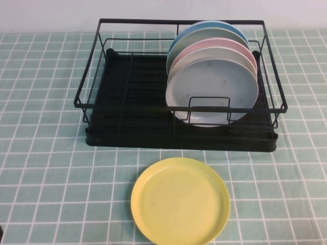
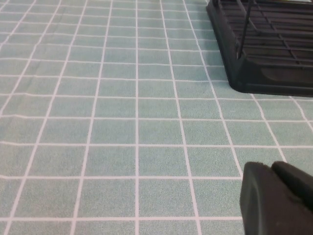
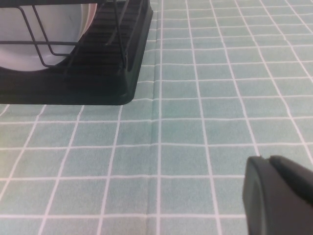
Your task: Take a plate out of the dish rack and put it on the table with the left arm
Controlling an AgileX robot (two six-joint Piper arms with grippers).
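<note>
The yellow plate (image 1: 180,200) lies flat on the teal grid-cloth table (image 1: 46,168), just in front of the black dish rack (image 1: 127,81). No gripper touches it. My left gripper (image 2: 270,169) shows only in the left wrist view, shut and empty, low over bare cloth to the left of the rack's corner (image 2: 274,73). My right gripper (image 3: 268,160) shows only in the right wrist view, shut and empty, over bare cloth to the right of the rack's corner (image 3: 98,73). Neither arm shows in the high view.
Several plates stand upright in the rack's right half: a grey one (image 1: 212,92) in front, a pink one (image 1: 217,48) and blue ones behind. The grey plate also shows in the right wrist view (image 3: 29,29). The rack's left half holds nothing.
</note>
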